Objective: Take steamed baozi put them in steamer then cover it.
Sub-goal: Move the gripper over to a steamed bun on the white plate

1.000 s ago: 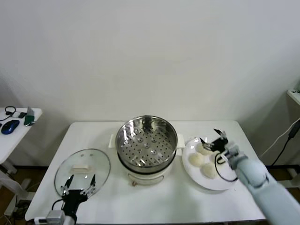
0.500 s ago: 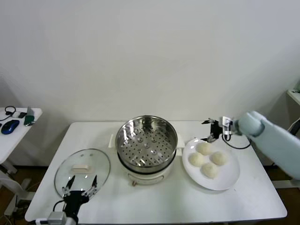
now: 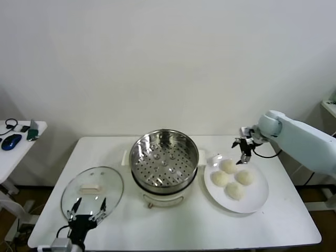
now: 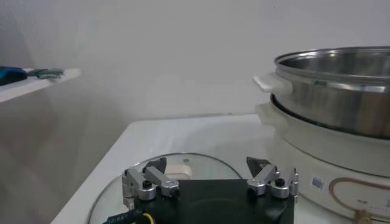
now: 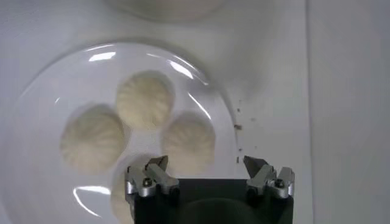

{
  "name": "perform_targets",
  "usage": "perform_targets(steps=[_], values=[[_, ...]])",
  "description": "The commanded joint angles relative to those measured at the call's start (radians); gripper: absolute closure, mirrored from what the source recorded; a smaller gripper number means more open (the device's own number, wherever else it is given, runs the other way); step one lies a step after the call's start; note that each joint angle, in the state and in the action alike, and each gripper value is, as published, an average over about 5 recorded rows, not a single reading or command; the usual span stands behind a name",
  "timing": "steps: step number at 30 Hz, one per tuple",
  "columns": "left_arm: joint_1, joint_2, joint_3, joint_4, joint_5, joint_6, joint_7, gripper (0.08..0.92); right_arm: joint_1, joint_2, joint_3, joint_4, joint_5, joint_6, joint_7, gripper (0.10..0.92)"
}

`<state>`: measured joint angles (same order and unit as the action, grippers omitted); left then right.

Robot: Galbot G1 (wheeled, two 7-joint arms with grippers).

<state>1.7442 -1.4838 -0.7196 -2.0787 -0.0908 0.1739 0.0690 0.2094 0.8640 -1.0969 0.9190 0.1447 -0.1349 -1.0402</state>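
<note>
Four steamed baozi (image 3: 231,177) sit clustered on a white plate (image 3: 256,202) at the 3 o'clock side of the steamer (image 3: 164,159), which stands open at the middle of the counter (image 3: 184,226) with its perforated tray bare. The buns are round, so they have no long axis and point no particular way; any approach from above should suit them. The right gripper (image 3: 244,148) hovers over the plate's far rim, at about 12 o'clock from the cluster, fingers spread wide and holding nothing. The nearest bun lies just below and slightly toward the steamer from those fingers, so the coming move looks like a short drop down and inward. This arm is plainly the nearer one to the buns. The cover (image 3: 92,191), a glass lid whose cream bar handle runs roughly 3 to 9 o'clock, lies flat at the steamer's 8 o'clock. The left gripper (image 3: 86,208) waits over its near edge, fingers apart and empty.
</note>
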Motion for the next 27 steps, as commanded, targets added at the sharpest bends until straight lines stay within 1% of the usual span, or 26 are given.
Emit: perform_targets(steps=[1, 10, 16, 18, 24, 27], values=[[0.002, -0.002, 0.002, 0.000, 0.004, 0.000, 0.001, 0.177, -0.019, 0.052, -0.034, -0.071, -0.015, -0.011, -0.028, 0.203], [0.001, -0.001, 0.004, 0.005, 0.011, 0.000, 0.001, 0.177, -0.065, 0.093, 0.019, -0.152, -0.034, -0.014, 0.000, 0.203], [0.000, 0.000, 0.005, 0.007, 0.011, 0.000, 0.000, 0.177, -0.082, 0.106, 0.048, -0.164, -0.026, -0.018, 0.011, 0.203], [-0.001, 0.001, 0.007, 0.008, 0.012, -0.001, 0.000, 0.177, -0.085, 0.114, 0.058, -0.174, -0.023, -0.017, 0.018, 0.214], [0.001, -0.002, 0.014, 0.005, 0.015, -0.002, -0.001, 0.177, -0.084, 0.126, 0.060, -0.183, -0.029, -0.015, 0.017, 0.342], [0.004, -0.003, 0.017, 0.003, 0.017, -0.003, -0.002, 0.177, -0.079, 0.123, 0.056, -0.173, -0.031, -0.014, 0.012, 0.368]])
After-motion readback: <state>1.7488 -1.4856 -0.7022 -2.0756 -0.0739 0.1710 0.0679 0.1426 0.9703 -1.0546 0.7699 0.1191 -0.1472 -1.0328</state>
